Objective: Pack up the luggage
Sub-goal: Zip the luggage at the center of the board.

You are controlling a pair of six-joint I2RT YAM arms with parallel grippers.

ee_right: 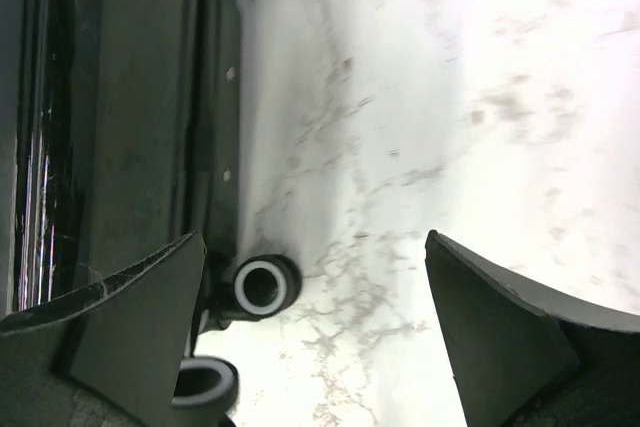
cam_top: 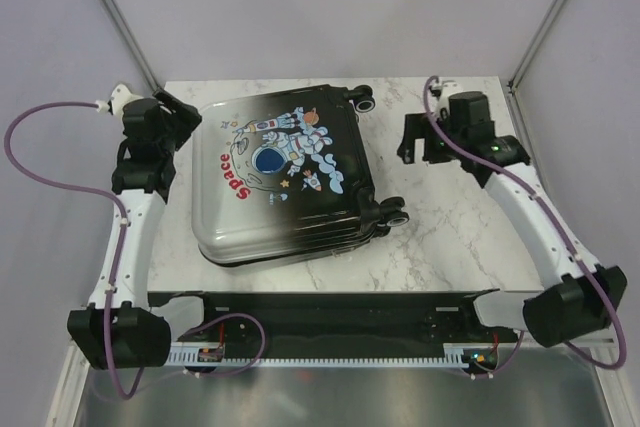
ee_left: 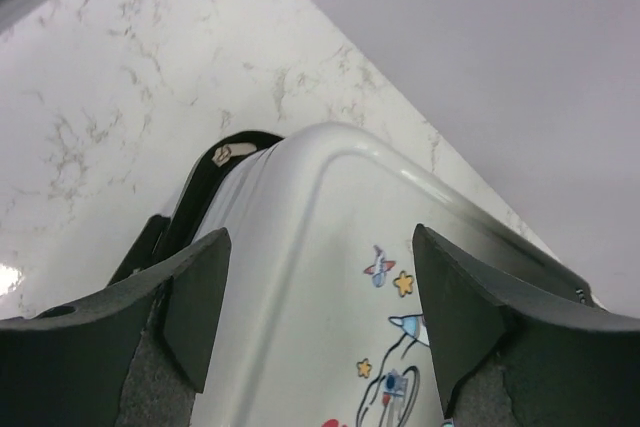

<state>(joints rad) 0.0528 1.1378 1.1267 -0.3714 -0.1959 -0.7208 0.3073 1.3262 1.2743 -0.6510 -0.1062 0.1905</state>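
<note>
Well, from above, the luggage point(cam_top: 285, 182) lies flat and zipped shut on the marble table point(cam_top: 450, 237), astronaut print facing up, sitting a bit toward nine o'clock from the table's middle. Its black wheels point(cam_top: 390, 217) stick out on the three o'clock side. The left gripper point(cam_top: 185, 117) is right at the case's ten o'clock corner. The right gripper point(cam_top: 415, 142) hangs over bare marble out at two o'clock from the case, apart from it.

Next, the left wrist camera: the left gripper point(ee_left: 318, 237) has its jaws spread wide, and the pale rounded corner of the luggage point(ee_left: 330, 177) runs up between them. I can't tell whether either finger touches the shell. Marble table point(ee_left: 120, 77) fills the view from nine to twelve o'clock.

Last, the right wrist camera: the right gripper point(ee_right: 315, 242) is spread as well, with a wheel and table in view between its fingers. The dark side of the luggage point(ee_right: 130, 127) stands at nine o'clock, and a white-hubbed wheel point(ee_right: 262, 285) sits just beside the seven o'clock finger point(ee_right: 130, 327).
</note>
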